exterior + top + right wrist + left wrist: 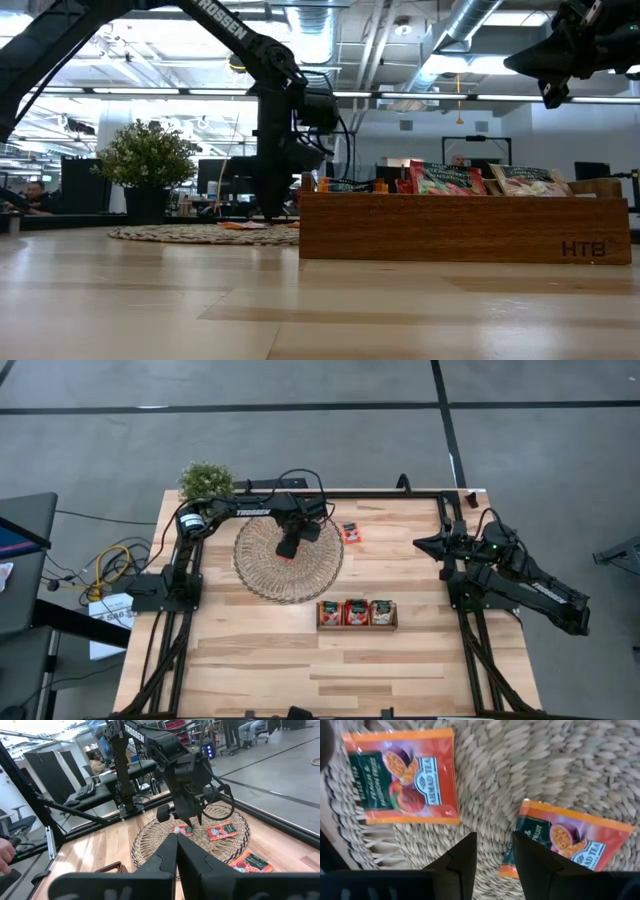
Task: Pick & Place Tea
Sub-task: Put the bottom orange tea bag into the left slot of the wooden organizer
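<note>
— left claw (494, 865) hung low over the round woven mat (262, 573), right?
— yes. its two dark fingers (462, 862) stood a little apart with bare weave between them, gripping nothing. one red tea packet (402, 776) lay flat on the mat ahead of it, near the mat's frayed edge. a second red packet (570, 839) lay just beside one fingertip, its corner tucked partly behind that finger. i couldn't tell whether they touched.
— and from overhead?
— the left arm reached in over the mat from the table's far left corner, beside the small potted plant (206, 480). the claw covered most of what lay under it there; only a bit of red showed at its tip.
— any tea off the mat?
— one red packet (350, 532) lay on the bare wooden table (400, 660), near the mat's right rim but apart from it. more packets stood upright in the brown three-part tray (357, 626), in front of the mat, toward the table's near edge. from table height their tops stuck up above the tray's wall.
— the right claw (176, 851)?
— closed, fingers pressed together, empty. it was raised off the table at the right side, pointing toward the mat, well apart from the tea.
</note>
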Tool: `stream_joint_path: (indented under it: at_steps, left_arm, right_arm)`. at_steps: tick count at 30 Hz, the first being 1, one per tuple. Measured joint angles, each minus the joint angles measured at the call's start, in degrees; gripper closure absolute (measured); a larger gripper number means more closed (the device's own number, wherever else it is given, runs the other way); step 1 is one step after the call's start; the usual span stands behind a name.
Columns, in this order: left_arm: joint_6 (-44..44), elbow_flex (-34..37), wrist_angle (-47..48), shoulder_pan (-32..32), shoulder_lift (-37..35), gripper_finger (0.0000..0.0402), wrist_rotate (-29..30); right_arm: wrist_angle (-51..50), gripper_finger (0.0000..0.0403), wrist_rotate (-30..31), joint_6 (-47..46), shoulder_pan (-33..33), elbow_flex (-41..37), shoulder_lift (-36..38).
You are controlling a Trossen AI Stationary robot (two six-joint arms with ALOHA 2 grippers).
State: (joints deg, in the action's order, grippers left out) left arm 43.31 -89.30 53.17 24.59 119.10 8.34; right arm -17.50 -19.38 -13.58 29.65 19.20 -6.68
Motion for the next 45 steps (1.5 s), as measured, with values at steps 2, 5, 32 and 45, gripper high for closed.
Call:
stream_joint_path:
  at_steps: [2, 5, 32, 45]
  left_arm:
    - [0.0, 0.0, 0.3, 0.2, 0.0, 0.0284, -0.2]
    - [0.0, 0.0, 0.2, 0.6, 0.0, 0.0284, -0.6]
    - [-1.4, 4.1, -0.9, 1.1, 0.0, 0.0351, -1.2]
    - [-3.7, 4.1, -1.2, 0.7, 0.0, 0.0401, 3.2]
  right_arm:
    - [0.0, 0.0403, 0.0, 0.0, 0.0, 0.0, 0.0]
    - [0.0, 0.0403, 0.0, 0.0, 0.0, 0.0, 0.0]
    - [0.0, 0.0403, 0.0, 0.0, 0.0, 0.0, 0.0]
    - [0.0, 0.0403, 0.0, 0.0, 0.0, 0.0, 0.0]
